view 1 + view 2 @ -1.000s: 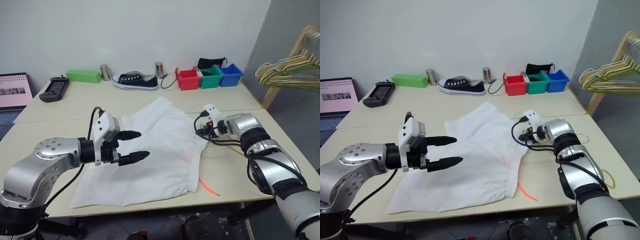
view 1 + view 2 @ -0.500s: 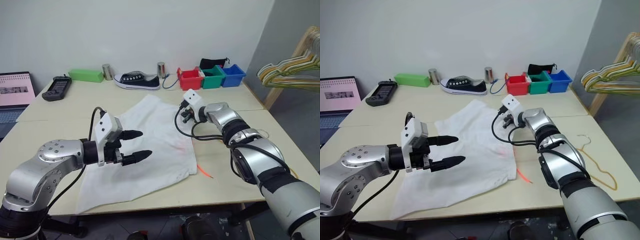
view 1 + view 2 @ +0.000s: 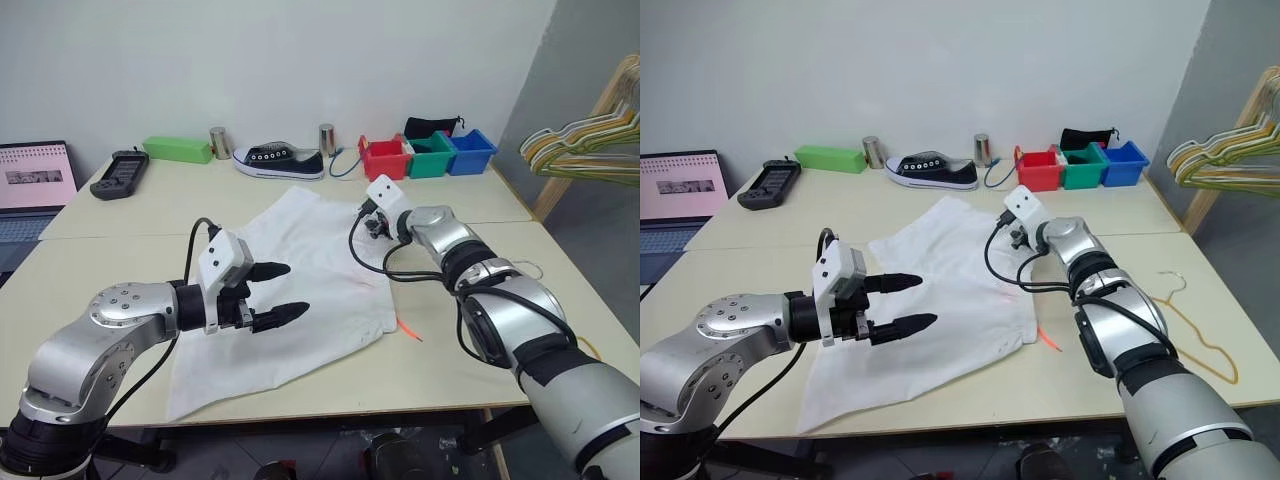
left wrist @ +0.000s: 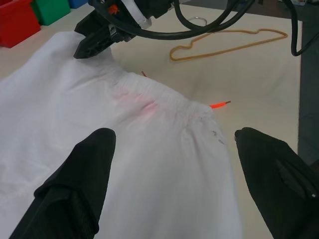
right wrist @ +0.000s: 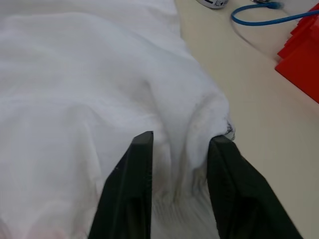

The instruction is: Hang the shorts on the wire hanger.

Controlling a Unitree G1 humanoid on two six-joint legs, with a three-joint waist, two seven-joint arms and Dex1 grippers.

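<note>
The white shorts [image 3: 300, 270] lie spread on the table, waistband towards the right, with an orange drawstring [image 3: 1048, 338] end poking out. My right gripper [image 3: 1012, 232] rests on the far end of the waistband. In the right wrist view its fingers [image 5: 137, 189] stand apart, open, with a raised fold of the shorts [image 5: 184, 129] between them. My left gripper [image 3: 285, 290] hovers open over the near left part of the shorts, holding nothing. The wire hanger [image 3: 1200, 330] lies flat on the table right of the shorts, and its tan outline [image 4: 229, 42] lies beyond the waistband.
Along the back edge stand a green box [image 3: 180, 150], two metal cans, a black shoe [image 3: 278, 160] and red [image 3: 382, 157], green and blue bins. A handheld device [image 3: 115, 172] and a laptop [image 3: 35, 185] sit far left. A bunch of coloured hangers [image 3: 585, 145] hangs at right.
My right gripper has swung left and away, pulling the waistband end with it, so the shorts shifted left, further from the wire hanger. Its fingers have since parted. The left gripper stayed put.
</note>
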